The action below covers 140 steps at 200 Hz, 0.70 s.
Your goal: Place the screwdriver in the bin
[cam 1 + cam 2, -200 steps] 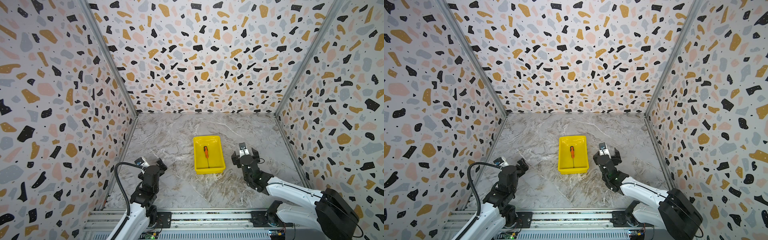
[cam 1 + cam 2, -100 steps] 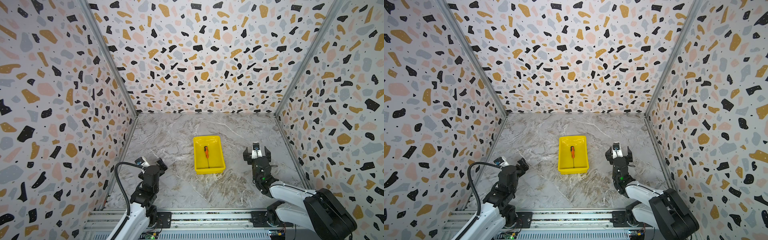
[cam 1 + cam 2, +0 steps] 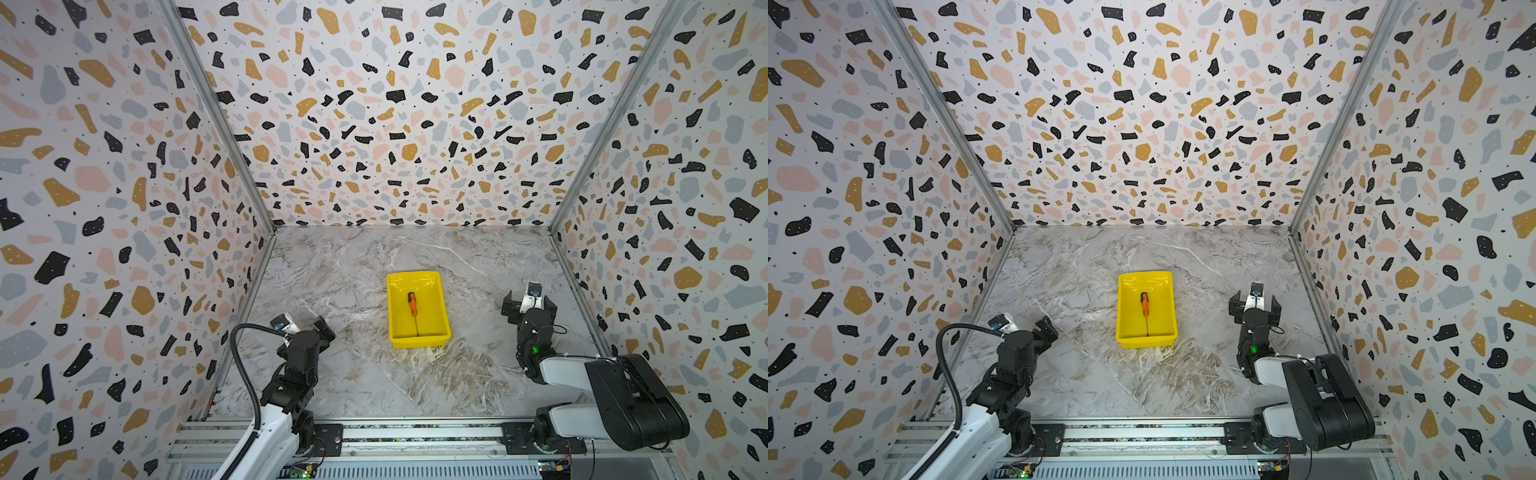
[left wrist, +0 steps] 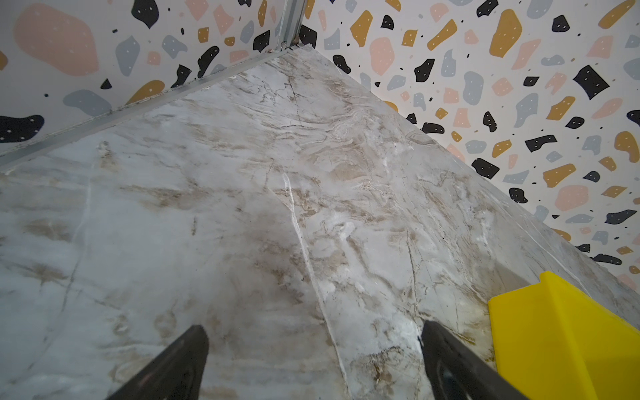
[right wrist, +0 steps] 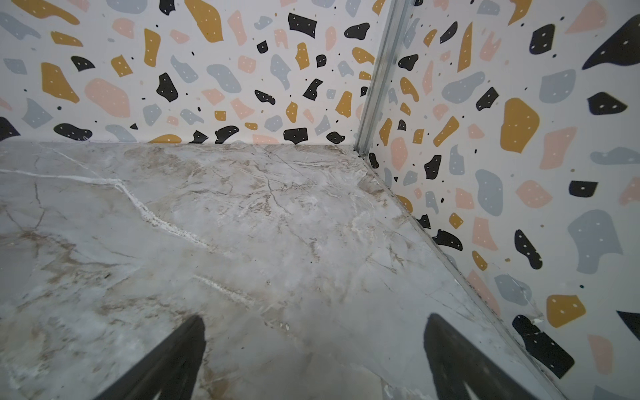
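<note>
The screwdriver (image 3: 412,304) (image 3: 1144,304), orange-handled with a thin dark shaft, lies lengthwise on the floor of the yellow bin (image 3: 419,343) (image 3: 1146,341), handle toward the far wall. No gripper touches it. My right gripper (image 3: 528,305) (image 3: 1255,306) stands open and empty over the marble to the right of the bin, well apart from it. In the right wrist view the right gripper (image 5: 315,318) shows only bare floor between its spread fingers. My left gripper (image 3: 305,326) (image 4: 313,327) is open and empty, left of the bin. A corner of the bin (image 4: 554,329) shows in the left wrist view.
Terrazzo-patterned walls (image 3: 395,124) close in the marble floor (image 3: 374,374) on three sides, with metal corner posts. The right gripper is near the right wall (image 5: 519,207). An aluminium rail (image 3: 415,432) carrying both arm bases runs along the front edge.
My right gripper has drawn away from the bin's right side toward the right wall and turned to face the far wall, staying open. The screwdriver, bin and left arm have not moved.
</note>
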Tool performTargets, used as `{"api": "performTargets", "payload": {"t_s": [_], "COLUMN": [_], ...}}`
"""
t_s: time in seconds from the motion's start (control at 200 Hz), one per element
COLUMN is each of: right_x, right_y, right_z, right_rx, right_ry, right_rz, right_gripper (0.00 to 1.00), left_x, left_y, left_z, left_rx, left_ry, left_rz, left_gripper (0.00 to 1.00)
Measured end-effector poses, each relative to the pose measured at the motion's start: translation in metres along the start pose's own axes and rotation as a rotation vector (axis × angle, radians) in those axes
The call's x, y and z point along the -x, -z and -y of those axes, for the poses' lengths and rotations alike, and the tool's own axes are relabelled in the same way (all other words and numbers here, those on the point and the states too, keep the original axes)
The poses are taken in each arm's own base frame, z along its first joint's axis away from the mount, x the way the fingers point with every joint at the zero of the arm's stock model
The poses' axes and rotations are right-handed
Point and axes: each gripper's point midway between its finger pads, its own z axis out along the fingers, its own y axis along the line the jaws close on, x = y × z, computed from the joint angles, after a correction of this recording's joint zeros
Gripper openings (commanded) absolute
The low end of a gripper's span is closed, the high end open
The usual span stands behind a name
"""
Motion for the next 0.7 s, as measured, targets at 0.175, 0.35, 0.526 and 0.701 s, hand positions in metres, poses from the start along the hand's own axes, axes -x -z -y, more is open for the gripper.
{"api": "performTargets", "payload": {"t_s": [0.175,0.35,0.526,0.701], "right_x": [-0.033,-0.020,-0.012,-0.009], "right_y": [0.016,0.018,0.019,0.020], "right_z": [-0.015,-0.037,-0.042,-0.043], "right_rx": [0.155,0.279,0.307,0.316], "right_ry": [0.045,0.069,0.073,0.073], "right_rz": [-0.002,0.054,0.087,0.099], "right_gripper": [0.99,0.99,0.99,0.99], "left_x": [0.000,0.001,0.005,0.020], "left_y": [0.000,0.000,0.001,0.004], "left_z": [0.000,0.000,0.004,0.021], "left_rx": [0.000,-0.001,-0.022,-0.092], "left_ry": [0.000,0.002,0.012,-0.005], "left_rz": [0.000,0.002,0.017,0.071], "left_gripper": [0.97,1.00,1.00,1.00]}}
